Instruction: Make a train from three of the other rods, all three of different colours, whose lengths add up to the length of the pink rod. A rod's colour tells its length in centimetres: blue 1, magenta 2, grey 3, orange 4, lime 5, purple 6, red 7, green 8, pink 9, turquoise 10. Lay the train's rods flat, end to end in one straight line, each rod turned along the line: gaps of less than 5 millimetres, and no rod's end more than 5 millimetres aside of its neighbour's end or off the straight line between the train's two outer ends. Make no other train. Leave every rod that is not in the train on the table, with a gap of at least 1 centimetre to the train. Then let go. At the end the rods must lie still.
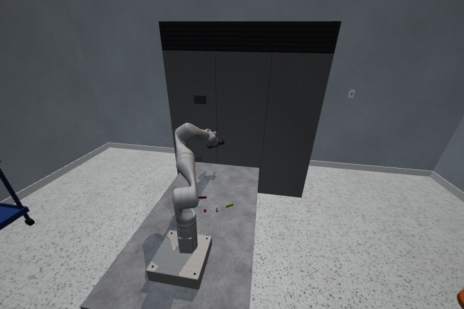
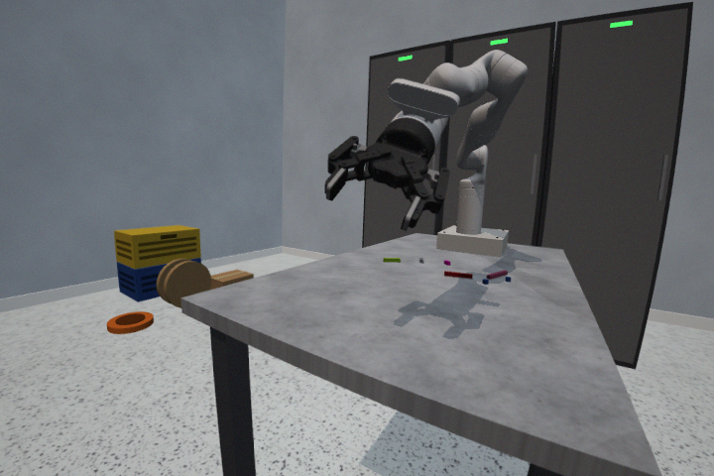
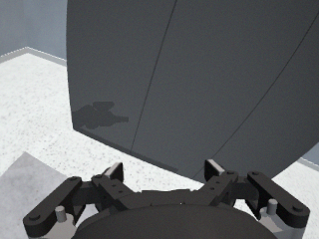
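Observation:
My gripper (image 1: 215,145) (image 2: 368,208) (image 3: 163,170) is open and empty, high above the table. The lime rod (image 1: 229,205) (image 2: 392,260), the small grey rod (image 1: 216,209) (image 2: 421,260) and the short magenta rod (image 1: 205,210) (image 2: 446,262) lie apart from each other. The red rod (image 1: 202,197) (image 2: 457,275) lies flat, partly hidden by the arm in the top view. The pink rod (image 2: 497,274) lies at an angle beyond its end. One blue rod (image 2: 485,282) lies close to the pink rod, another blue rod (image 2: 508,279) to its right. No rod shows in the wrist view.
The rods lie on the grey table (image 1: 229,255) (image 2: 341,313) between the robot's base (image 1: 178,264) (image 2: 470,242) and the table's far end. Dark cabinets (image 1: 240,109) (image 2: 605,168) (image 3: 199,75) stand beyond the table. The arm's shadow falls near the red rod.

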You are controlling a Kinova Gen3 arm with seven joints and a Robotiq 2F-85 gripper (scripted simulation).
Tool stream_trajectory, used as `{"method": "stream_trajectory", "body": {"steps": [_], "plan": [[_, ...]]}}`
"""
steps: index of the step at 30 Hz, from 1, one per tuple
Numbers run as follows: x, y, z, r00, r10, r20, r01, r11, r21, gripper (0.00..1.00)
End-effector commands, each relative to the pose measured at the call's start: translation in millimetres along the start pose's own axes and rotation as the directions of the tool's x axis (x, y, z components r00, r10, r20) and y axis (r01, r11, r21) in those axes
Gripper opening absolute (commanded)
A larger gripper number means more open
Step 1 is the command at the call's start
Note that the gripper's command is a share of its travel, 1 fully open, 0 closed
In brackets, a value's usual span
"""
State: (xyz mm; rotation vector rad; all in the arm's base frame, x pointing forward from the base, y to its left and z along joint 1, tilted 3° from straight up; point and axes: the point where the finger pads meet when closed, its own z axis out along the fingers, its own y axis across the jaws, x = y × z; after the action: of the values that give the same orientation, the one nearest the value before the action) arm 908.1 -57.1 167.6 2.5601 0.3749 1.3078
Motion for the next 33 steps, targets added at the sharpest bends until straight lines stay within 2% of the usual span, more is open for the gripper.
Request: {"method": "stream_trajectory", "body": {"steps": [1,22,27,33], "plan": [[2.1,0.9,-1.0,1.0,0.0,-0.003,0.0,1.0,-0.001,1.0],[0.4,-0.4,-1.9,1.0,0.002,0.001,-0.002,1.0,0.0,1.0],[-10.2,-7.9,-7.4,1.0,0.012,0.026,-0.012,1.0,0.008,1.0],[-34.6,-24.3,-21.4,0.996,0.035,0.083,-0.037,0.999,0.024,1.0]]}}
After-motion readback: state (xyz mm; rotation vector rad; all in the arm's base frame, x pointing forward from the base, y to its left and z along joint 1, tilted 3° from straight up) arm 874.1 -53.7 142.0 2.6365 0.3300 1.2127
